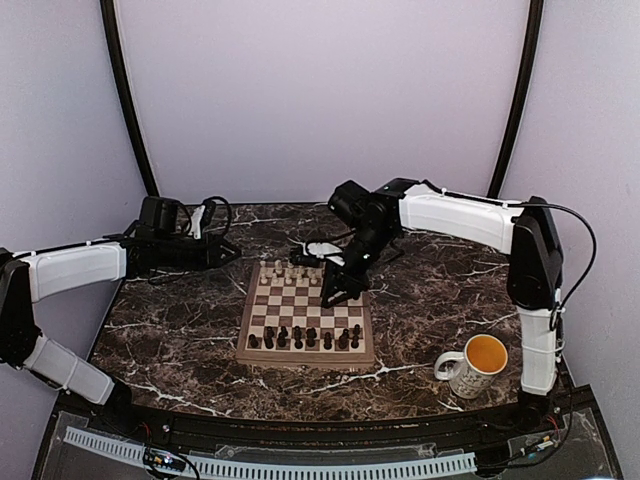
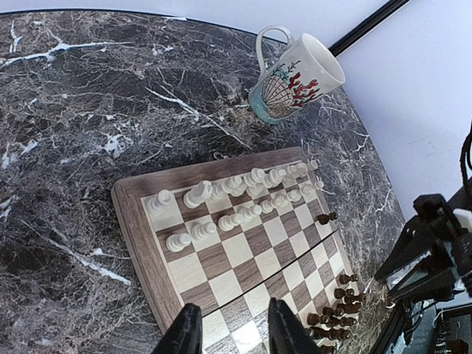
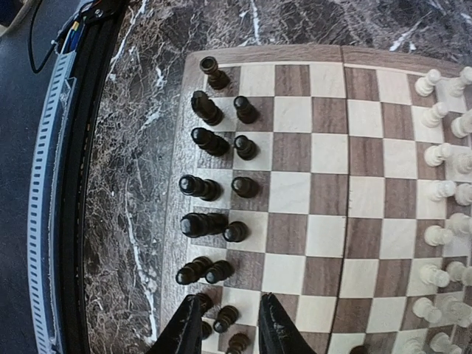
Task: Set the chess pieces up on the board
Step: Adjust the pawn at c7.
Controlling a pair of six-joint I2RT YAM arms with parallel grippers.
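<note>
The board [image 1: 305, 358] lies mid-table. Cream-white pieces [image 1: 290, 272] stand in two rows along its far side, and dark pieces [image 1: 305, 338] along its near side. My right gripper [image 1: 335, 292] hovers above the board's far right part, open and empty. In the right wrist view its fingers [image 3: 230, 328] straddle the sight of a dark pawn [image 3: 225, 318] far below on the board [image 3: 265, 53]. My left gripper [image 1: 228, 252] hangs open and empty off the board's far left corner. In its own view [image 2: 232, 332] it looks down on the board [image 2: 136, 221], the white rows [image 2: 236, 195] and one stray dark piece [image 2: 327, 217].
A white mug [image 1: 478, 362] with an orange inside stands on the marble at near right, and a different white mug shows in the left wrist view [image 2: 291, 77]. A small white part with cables [image 1: 315, 248] sits on my right gripper. The table's front rail [image 3: 63, 184] runs past the dark pieces.
</note>
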